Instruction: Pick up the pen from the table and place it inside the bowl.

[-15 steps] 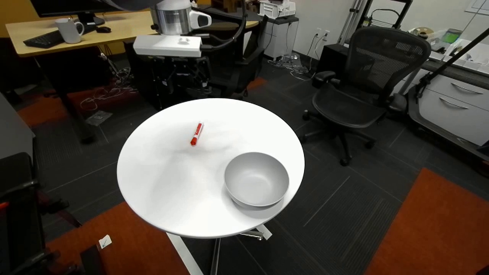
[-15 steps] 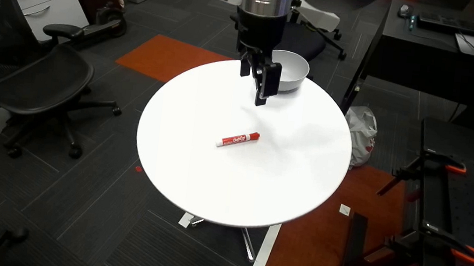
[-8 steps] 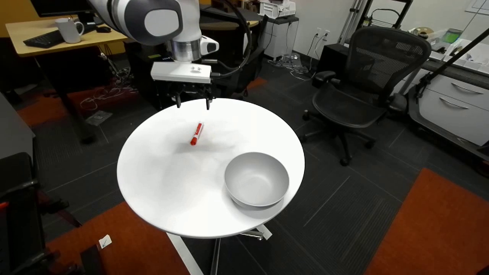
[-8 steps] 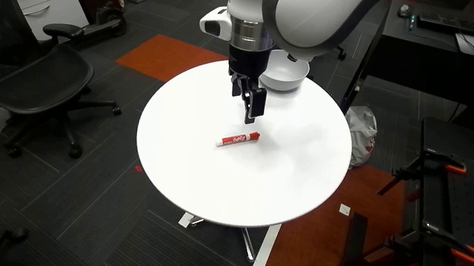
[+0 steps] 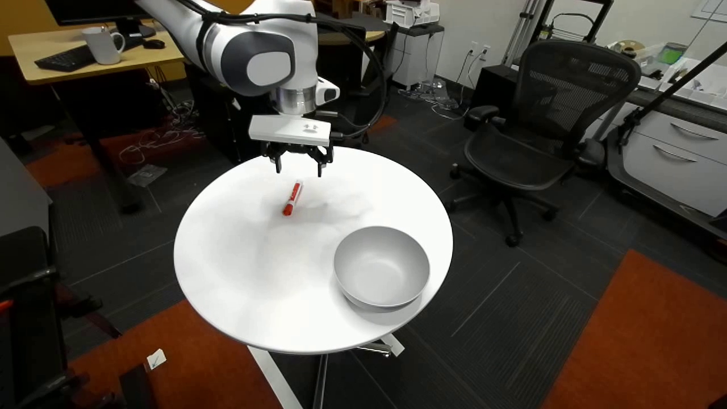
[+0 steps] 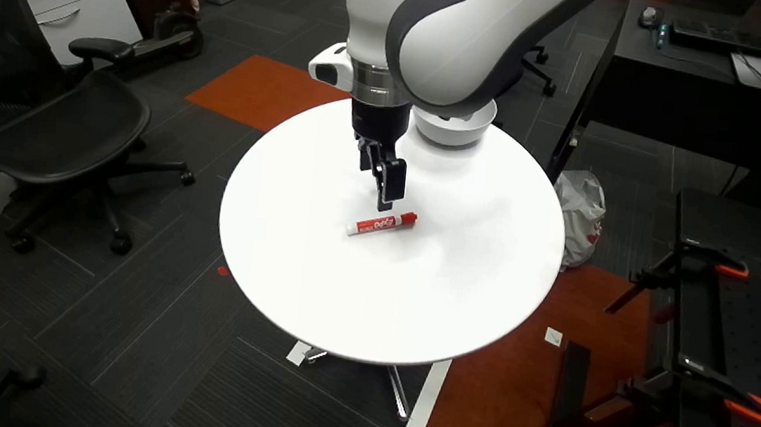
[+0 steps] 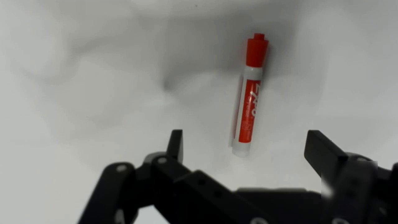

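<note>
The pen, a red and white marker, lies flat on the white round table (image 5: 244, 272), in both exterior views (image 5: 293, 198) (image 6: 381, 224) and in the wrist view (image 7: 248, 105). The grey bowl (image 5: 381, 267) stands on the table, apart from the pen; in an exterior view the arm partly hides the bowl (image 6: 451, 133). My gripper (image 5: 299, 172) is open and empty, pointing down above the table near the pen. In the wrist view the pen's white end reaches between the open fingers (image 7: 325, 152), touching neither; its red cap points away from the gripper.
A black office chair (image 5: 545, 113) stands beside the table. A wooden desk (image 5: 182, 42) with a white mug (image 5: 104, 46) is behind the arm. A black bench (image 6: 734, 279) with orange-tipped clamps is near the table in an exterior view.
My arm has come down over the table towards the pen, lower in both exterior views. The gripper stays open. The pen and the bowl have not moved.
</note>
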`<control>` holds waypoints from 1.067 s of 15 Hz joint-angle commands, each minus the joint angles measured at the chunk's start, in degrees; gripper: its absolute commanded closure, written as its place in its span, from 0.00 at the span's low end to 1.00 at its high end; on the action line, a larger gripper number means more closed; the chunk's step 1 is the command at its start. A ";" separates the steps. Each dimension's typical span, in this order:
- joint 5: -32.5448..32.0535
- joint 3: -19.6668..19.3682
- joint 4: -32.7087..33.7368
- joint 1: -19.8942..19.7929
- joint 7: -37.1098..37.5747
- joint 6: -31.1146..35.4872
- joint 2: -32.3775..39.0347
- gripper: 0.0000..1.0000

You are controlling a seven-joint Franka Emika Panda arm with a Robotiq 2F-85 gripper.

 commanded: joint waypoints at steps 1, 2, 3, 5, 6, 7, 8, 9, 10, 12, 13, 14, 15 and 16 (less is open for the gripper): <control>0.26 1.19 4.22 -0.98 -1.29 -2.64 3.39 0.00; 0.15 1.19 4.74 -0.94 -1.20 -2.95 4.08 0.00; 0.05 1.12 5.32 -0.82 -0.96 -3.29 4.89 0.00; -0.10 1.02 6.18 -0.72 -0.65 -3.78 6.15 0.00; -0.12 0.97 6.47 -0.72 -0.50 -3.93 6.66 0.00; -0.15 0.97 6.71 -0.76 -0.50 -4.02 7.13 0.00; -0.17 0.97 7.03 -0.76 -0.45 -4.15 7.59 0.00; -0.19 0.98 7.26 -0.78 -0.44 -4.29 7.93 0.00; -0.19 1.02 7.56 -0.79 -0.46 -4.33 8.30 0.03; -0.26 1.02 8.03 -0.74 -0.40 -4.47 8.81 0.28; -0.27 1.01 8.30 -0.72 -0.36 -4.56 9.03 0.30; -0.22 1.06 8.49 -0.75 -0.37 -4.66 9.19 0.36; -0.20 1.06 8.68 -0.77 -0.35 -4.76 9.31 0.44; -0.18 1.04 8.85 -0.77 -0.29 -4.85 9.42 0.52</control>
